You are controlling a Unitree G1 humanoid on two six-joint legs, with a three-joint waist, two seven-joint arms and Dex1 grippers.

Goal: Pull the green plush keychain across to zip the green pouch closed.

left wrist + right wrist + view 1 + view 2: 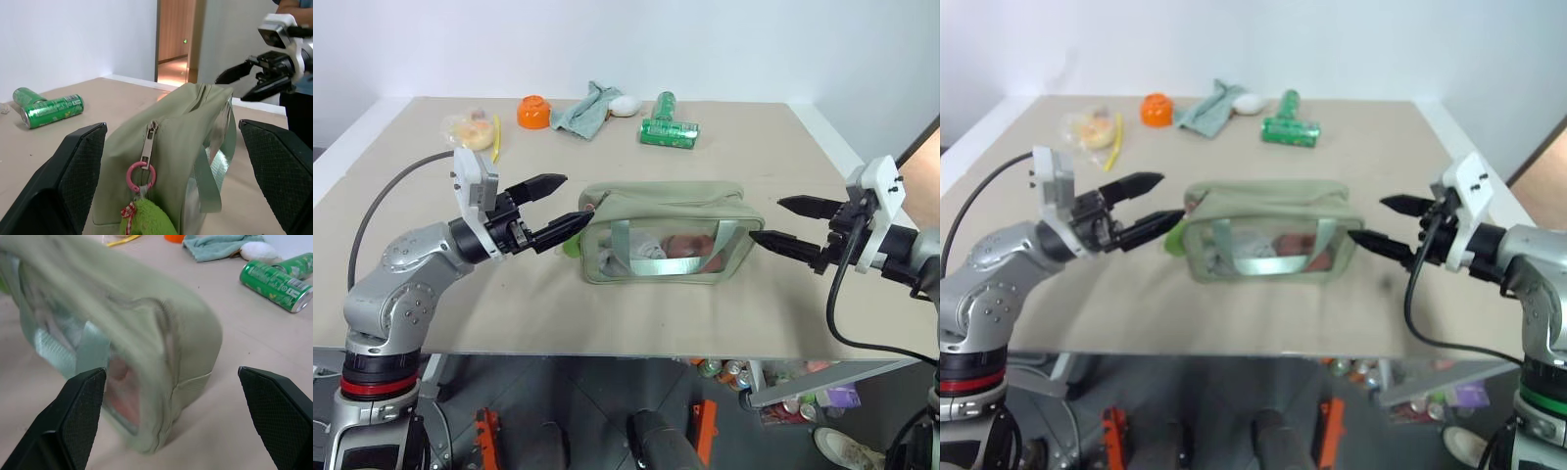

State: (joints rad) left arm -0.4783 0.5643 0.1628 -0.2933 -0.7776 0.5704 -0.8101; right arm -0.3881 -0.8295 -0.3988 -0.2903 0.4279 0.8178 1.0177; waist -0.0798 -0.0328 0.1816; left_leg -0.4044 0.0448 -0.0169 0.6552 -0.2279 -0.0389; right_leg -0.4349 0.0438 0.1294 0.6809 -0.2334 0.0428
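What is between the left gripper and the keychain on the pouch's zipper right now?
Nothing visible. The left gripper is open at the green pouch's end, and in the left wrist view the green plush keychain hangs from a pink ring on the zipper pull, in plain sight between the fingers.

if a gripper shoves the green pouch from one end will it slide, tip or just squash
The green pouch would probably squash first: its fabric top sags and creases. It likely slides rather than tips, sitting low and long on the smooth table. It looks light, with few items behind the clear panel.
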